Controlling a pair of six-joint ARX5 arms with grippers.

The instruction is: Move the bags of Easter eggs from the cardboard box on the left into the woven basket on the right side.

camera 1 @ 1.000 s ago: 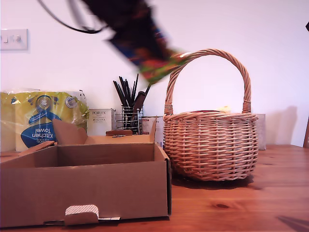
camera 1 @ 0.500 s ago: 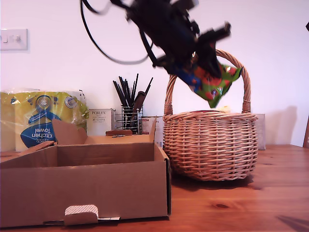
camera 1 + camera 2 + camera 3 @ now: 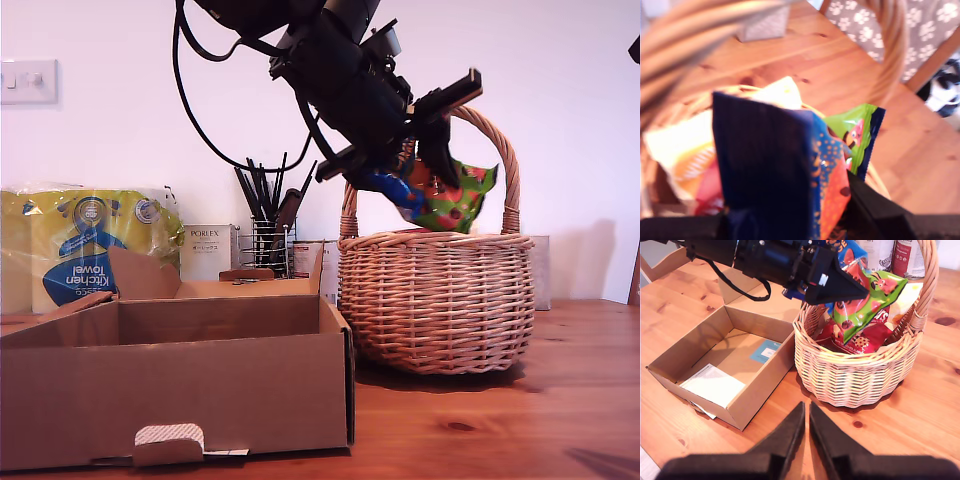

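Second wrist view is showing my first gripper (image 3: 842,287) clamping a blue-and-green egg bag (image 3: 865,302) over the woven basket (image 3: 855,375) holding red packets (image 3: 860,342), my second gripper (image 3: 806,432) sitting closed, the cardboard box (image 3: 760,385) beside the basket holding only paper.

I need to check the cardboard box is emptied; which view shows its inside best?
The second wrist view: it looks down into the cardboard box, showing only flat paper on its floor. The exterior view doesn't show its floor; the first wrist view misses it.
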